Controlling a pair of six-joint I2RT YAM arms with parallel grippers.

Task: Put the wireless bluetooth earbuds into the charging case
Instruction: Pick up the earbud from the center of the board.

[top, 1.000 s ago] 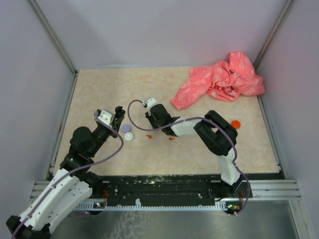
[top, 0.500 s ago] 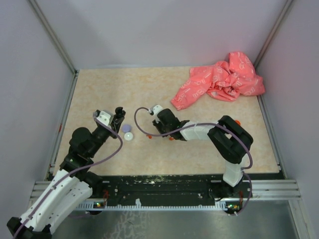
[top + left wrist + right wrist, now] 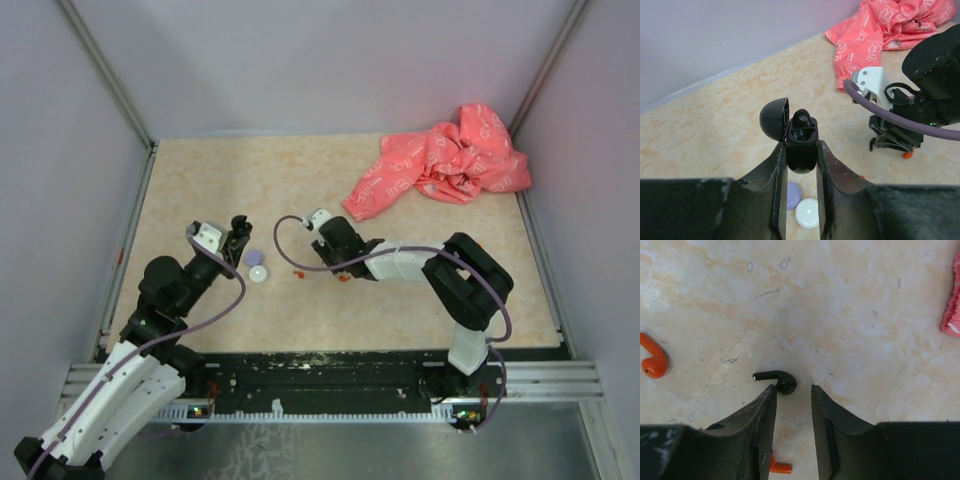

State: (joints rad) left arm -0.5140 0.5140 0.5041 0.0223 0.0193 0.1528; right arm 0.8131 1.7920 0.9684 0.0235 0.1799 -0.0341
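My left gripper (image 3: 238, 232) is shut on the black charging case (image 3: 801, 145) and holds it above the table. The case's lid is open, and one black earbud (image 3: 802, 118) sits in it. My right gripper (image 3: 793, 387) is open and low over the table. A black earbud (image 3: 777, 381) lies on the table just past its left fingertip. An orange-red earbud (image 3: 652, 361) lies to the left and another orange-red piece (image 3: 777, 467) lies under the left finger. Both show as red specks in the top view (image 3: 297, 272), the second further right (image 3: 343, 279).
A purple disc (image 3: 253, 257) and a white disc (image 3: 259, 273) lie side by side below my left gripper; the left wrist view shows them too, purple (image 3: 791, 195) and white (image 3: 807, 212). A crumpled pink cloth (image 3: 440, 165) lies at the back right.
My right gripper has moved to the right, and its elbow has swung right. My left arm has held still with the case.
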